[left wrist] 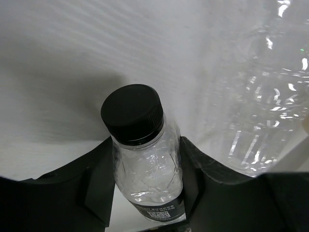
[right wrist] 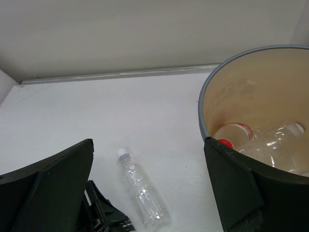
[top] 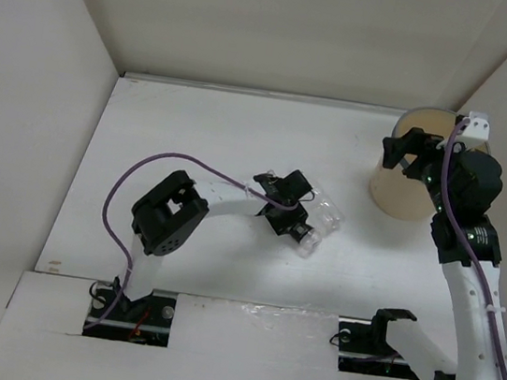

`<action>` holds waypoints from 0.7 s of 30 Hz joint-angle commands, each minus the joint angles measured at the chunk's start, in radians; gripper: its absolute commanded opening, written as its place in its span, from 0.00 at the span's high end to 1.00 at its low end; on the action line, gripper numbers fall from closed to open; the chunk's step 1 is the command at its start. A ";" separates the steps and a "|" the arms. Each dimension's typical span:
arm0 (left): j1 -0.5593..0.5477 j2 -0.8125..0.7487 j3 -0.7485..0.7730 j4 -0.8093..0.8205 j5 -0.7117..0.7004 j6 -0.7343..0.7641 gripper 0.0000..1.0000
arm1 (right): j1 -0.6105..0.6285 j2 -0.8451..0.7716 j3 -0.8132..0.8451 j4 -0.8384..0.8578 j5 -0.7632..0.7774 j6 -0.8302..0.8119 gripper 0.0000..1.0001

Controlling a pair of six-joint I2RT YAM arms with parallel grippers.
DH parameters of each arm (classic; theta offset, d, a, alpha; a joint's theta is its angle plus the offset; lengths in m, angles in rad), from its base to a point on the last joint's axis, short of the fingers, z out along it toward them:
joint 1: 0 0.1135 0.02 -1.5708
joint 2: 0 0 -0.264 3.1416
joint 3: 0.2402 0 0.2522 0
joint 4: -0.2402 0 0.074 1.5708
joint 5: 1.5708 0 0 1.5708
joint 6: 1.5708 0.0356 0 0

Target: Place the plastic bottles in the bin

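My left gripper [left wrist: 146, 145] is shut on a clear plastic bottle [left wrist: 147, 169] with a black cap and black label. Its fingers press the bottle's shoulders from both sides. In the top view this gripper [top: 286, 215] sits low over the table's middle. A second clear bottle [left wrist: 270, 96] with a white cap [right wrist: 123, 154] lies beside it on the table. The tan bin [top: 399, 196] stands at the back right. It holds a red-capped bottle [right wrist: 234, 135] and another clear bottle [right wrist: 285, 137]. My right gripper [right wrist: 148, 145] hangs open and empty by the bin's rim [right wrist: 205, 92].
White walls enclose the table at the back and on the left. The left arm's purple cable [top: 143, 170] loops over the table's left part. The right arm [top: 468, 277] rises along the right side, close to the bin.
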 commanded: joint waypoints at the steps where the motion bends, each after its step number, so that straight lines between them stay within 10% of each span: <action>1: 0.004 -0.133 -0.098 -0.120 -0.083 -0.011 0.82 | 0.018 0.009 -0.006 0.039 -0.093 -0.037 0.00; 9: 0.044 -0.485 -0.071 -0.078 -0.480 0.254 0.88 | 0.143 0.121 -0.018 0.166 -0.567 -0.092 0.00; 21: 0.088 -0.579 0.049 0.276 -0.220 0.840 0.91 | 0.410 0.310 0.013 0.318 -0.506 -0.083 0.00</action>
